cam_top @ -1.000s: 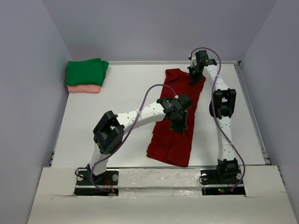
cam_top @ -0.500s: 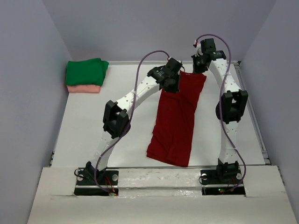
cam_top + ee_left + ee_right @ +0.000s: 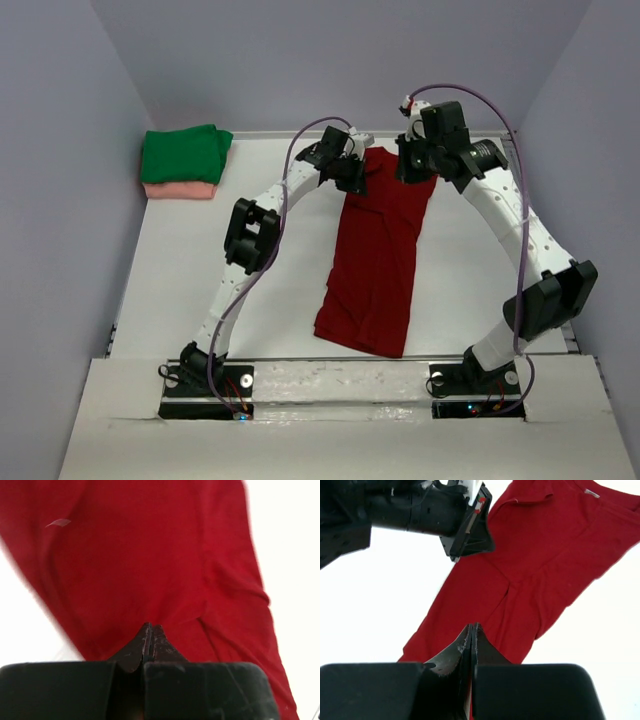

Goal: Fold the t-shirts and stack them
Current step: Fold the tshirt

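Observation:
A dark red t-shirt [image 3: 375, 260] lies as a long narrow strip from the table's far middle toward the near edge, sleeves folded in. Both arms reach to its far end. My left gripper [image 3: 350, 178] is shut at the strip's far left edge, and in the left wrist view red cloth [image 3: 150, 555] fills the space behind its closed tips [image 3: 151, 627]. My right gripper [image 3: 412, 172] is shut above the far right part. Its wrist view shows the shirt [image 3: 545, 555] lying flat below the closed tips [image 3: 472, 627], with the left gripper [image 3: 465, 540] alongside. Neither gripper holds cloth.
A folded bright green t-shirt [image 3: 185, 153] rests on a folded pale salmon pink one [image 3: 180, 190] at the far left corner, against the side wall. Grey walls enclose the white table [image 3: 257, 289] on three sides.
My left gripper has swung from the middle of the red shirt to its far left edge. The right arm has lifted, its gripper staying over the far end. The shirt lies as before.

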